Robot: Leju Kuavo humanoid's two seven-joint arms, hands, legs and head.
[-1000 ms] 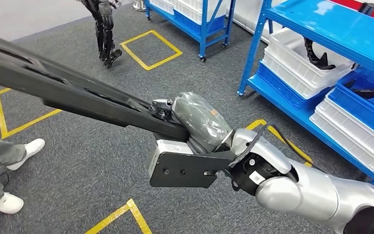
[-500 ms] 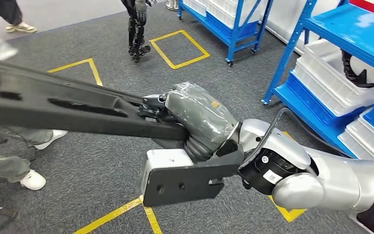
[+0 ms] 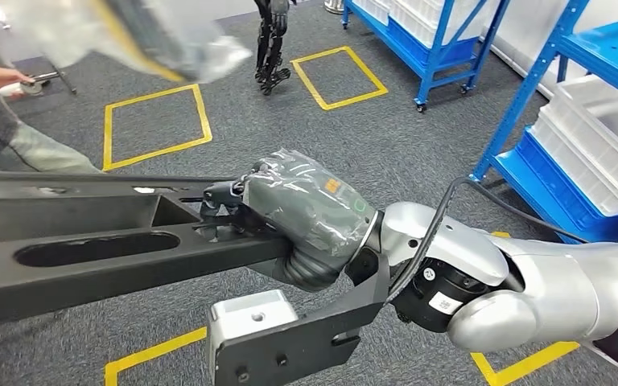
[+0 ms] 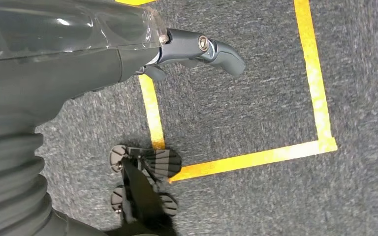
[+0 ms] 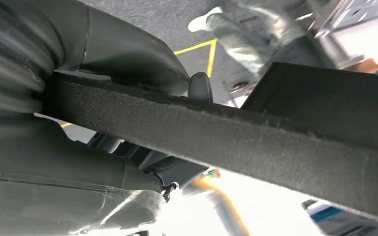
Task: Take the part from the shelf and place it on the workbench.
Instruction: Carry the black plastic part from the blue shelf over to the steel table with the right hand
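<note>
The view is swinging away from the blue metal shelf (image 3: pixel 531 104), now sliding off to the right, so the robot looks to be turning towards the workbench. The right hand (image 3: pixel 290 217) is gripping the long black moulded part (image 3: pixel 88 257) and carrying it above the carpet. White plastic bins (image 3: pixel 591 149) are sitting on the shelf, contents unclear. The left hand (image 4: pixel 78 44) is hanging with fingers apart, holding nothing.

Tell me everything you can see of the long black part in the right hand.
The long black part is a matte black beam, seemingly moulded plastic, with an oval slot and a recessed pocket on its upper face. It lies roughly level above the grey carpet, running out past the head view's left edge. The right hand grips one end. The right wrist view shows a rough, felt-like edge.
</note>
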